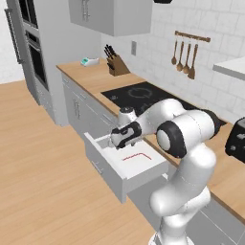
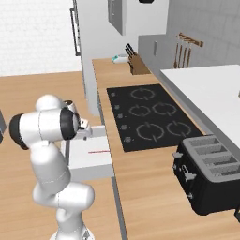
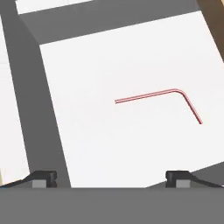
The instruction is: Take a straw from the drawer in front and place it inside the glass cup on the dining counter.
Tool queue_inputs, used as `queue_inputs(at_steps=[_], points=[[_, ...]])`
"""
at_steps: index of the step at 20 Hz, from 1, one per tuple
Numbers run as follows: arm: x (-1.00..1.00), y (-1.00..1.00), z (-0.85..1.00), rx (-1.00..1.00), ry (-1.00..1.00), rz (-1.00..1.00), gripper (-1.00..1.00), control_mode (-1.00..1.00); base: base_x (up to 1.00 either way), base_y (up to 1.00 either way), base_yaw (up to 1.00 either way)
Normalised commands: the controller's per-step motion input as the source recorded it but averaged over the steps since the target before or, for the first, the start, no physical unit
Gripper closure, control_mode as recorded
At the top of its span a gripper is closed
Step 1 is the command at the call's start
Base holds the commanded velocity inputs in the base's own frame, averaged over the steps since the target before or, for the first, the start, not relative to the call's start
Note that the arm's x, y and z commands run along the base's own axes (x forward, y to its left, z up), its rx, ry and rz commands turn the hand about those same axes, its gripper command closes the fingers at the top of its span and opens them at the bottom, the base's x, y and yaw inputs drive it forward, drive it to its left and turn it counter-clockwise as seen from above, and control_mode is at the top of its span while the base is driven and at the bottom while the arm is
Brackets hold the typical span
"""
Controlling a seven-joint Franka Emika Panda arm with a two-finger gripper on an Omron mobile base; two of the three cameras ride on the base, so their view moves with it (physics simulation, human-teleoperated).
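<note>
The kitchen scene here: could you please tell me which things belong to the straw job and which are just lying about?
Job: straw, open drawer, open gripper above it.
Lying about: toaster, cooktop, knife block, hanging utensils.

drawer (image 2: 91,159) pulled open | straw (image 2: 98,151) flat inside | black toaster (image 2: 208,176) on counter (image 2: 145,187)

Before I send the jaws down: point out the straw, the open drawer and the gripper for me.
straw (image 3: 151,94), hand view: middle of its long straight leg, before the bend.
drawer (image 1: 106,167), left base view: its pale-grey front panel.
gripper (image 3: 111,177), hand view: midway between the two dark tips, jaws wide apart.
</note>
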Motion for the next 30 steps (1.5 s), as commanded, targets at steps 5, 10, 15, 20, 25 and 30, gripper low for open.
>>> queue_inputs(at_steps=[5, 10, 15, 20, 25, 30], points=[[0.05, -0.02, -0.63, 0.00, 0.03, 0.00, -1.00, -1.00, 0.00, 0.00, 0.00], [0.00, 0.02, -0.66, 0.00, 0.01, 0.00, -1.00, -1.00, 0.00, 0.00, 0.00], [0.00, 0.32, -0.45, 0.06, 0.05, 0.03, -1.00, -1.00, 0.00, 0.00, 0.00], [-0.06, 0.85, -0.05, 0.12, 0.11, 0.07, -1.00, -1.00, 0.00, 0.00, 0.00], [-0.24, 1.00, 0.00, 0.06, 0.17, 0.09, -1.00, -1.00, 0.00, 0.00, 0.00], [-0.22, 0.88, 0.03, 0.02, 0.10, 0.07, -1.00, -1.00, 0.00, 0.00, 0.00]])
